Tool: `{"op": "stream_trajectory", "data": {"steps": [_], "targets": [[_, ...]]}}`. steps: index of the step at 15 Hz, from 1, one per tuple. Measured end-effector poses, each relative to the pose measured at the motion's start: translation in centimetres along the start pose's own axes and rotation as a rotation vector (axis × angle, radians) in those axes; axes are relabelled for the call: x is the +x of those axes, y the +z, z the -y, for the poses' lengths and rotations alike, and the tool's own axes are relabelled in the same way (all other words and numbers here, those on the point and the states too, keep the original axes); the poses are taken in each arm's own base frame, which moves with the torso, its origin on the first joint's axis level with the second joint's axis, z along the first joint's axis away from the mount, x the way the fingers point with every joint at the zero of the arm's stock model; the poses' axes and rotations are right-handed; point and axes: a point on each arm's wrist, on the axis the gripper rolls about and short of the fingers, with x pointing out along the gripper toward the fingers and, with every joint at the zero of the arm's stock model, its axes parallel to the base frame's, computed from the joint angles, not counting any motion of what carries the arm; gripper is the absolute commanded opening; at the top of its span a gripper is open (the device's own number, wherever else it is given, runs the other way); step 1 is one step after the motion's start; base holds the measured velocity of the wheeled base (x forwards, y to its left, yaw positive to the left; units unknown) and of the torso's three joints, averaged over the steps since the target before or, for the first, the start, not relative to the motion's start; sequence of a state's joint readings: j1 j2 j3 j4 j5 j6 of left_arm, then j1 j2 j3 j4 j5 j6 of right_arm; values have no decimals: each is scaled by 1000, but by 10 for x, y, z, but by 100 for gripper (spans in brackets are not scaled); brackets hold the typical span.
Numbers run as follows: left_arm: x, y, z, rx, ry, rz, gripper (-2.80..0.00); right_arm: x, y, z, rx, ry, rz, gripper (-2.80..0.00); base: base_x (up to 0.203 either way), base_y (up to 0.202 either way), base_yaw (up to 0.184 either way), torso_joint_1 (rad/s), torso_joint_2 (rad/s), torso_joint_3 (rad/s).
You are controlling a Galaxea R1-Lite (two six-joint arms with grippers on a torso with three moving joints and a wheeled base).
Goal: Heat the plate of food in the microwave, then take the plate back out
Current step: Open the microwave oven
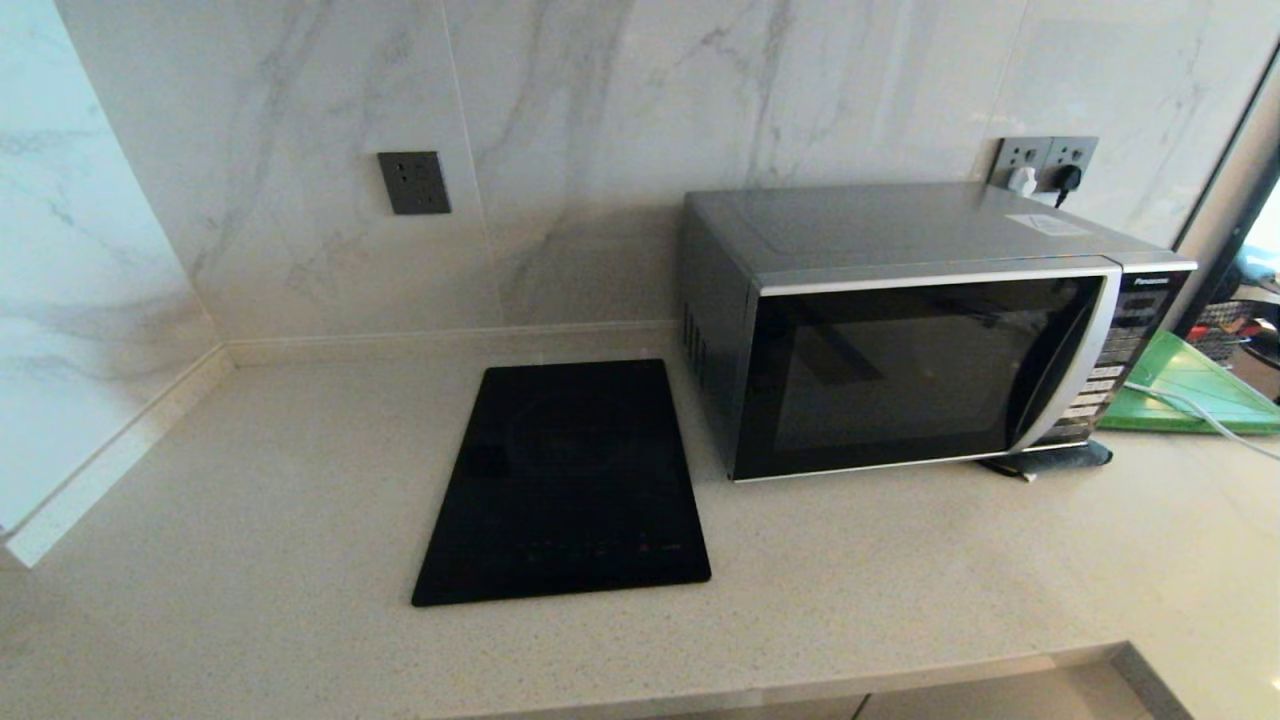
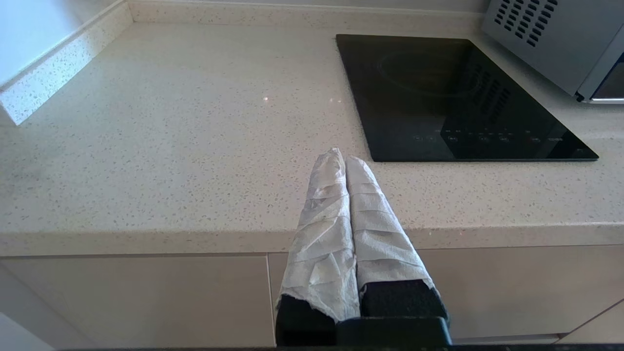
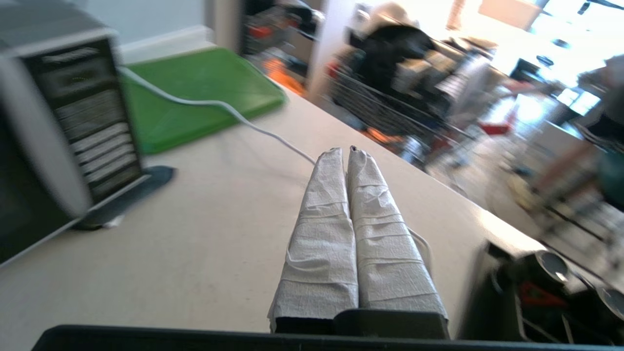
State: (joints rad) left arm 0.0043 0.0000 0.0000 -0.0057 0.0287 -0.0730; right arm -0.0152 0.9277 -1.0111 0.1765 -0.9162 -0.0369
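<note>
Here the left gripper (image 2: 345,157) has its two paper-wrapped fingers (image 2: 327,204) pressed together with nothing between them. It hangs off the near edge of the desk (image 2: 170,136), above the pale cabinet fronts (image 2: 146,297), pointing toward the near left corner of the black glass cooktop (image 2: 453,97) without touching it. The right gripper (image 3: 343,152) is closed in the same way, its wrapped fingers (image 3: 378,229) tip to tip and holding nothing, poised over the right part of the desk, near the microwave's button panel (image 3: 92,126). A white cable (image 3: 214,105) runs across the desk just beyond its tips and over the flat green board (image 3: 204,87), which lies to the right of the microwave.

In the head view neither arm shows. The microwave (image 1: 920,330) stands at the far right of the desk against the marble wall (image 1: 600,130), its dark glass door shut and the curved silver handle (image 1: 1075,385) beside the panel. A dark pad (image 1: 1055,460) lies under its near right corner. The cooktop lies flat just left of the microwave. A grey socket (image 1: 413,182) is set in the wall on the left, and two plugs sit in sockets (image 1: 1045,165) behind the microwave. The plate of food cannot be seen in any view; the door glass is too dark to tell what is inside.
</note>
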Motion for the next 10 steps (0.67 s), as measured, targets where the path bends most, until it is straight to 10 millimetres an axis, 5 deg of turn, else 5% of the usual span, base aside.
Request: {"op": "stream_trajectory", "data": {"steps": [10], "targets": [[0,0,0,0,0,0,-280,50,-13,-68,-15,-163,-35,-280,0,0,0,0,0,0]]}}
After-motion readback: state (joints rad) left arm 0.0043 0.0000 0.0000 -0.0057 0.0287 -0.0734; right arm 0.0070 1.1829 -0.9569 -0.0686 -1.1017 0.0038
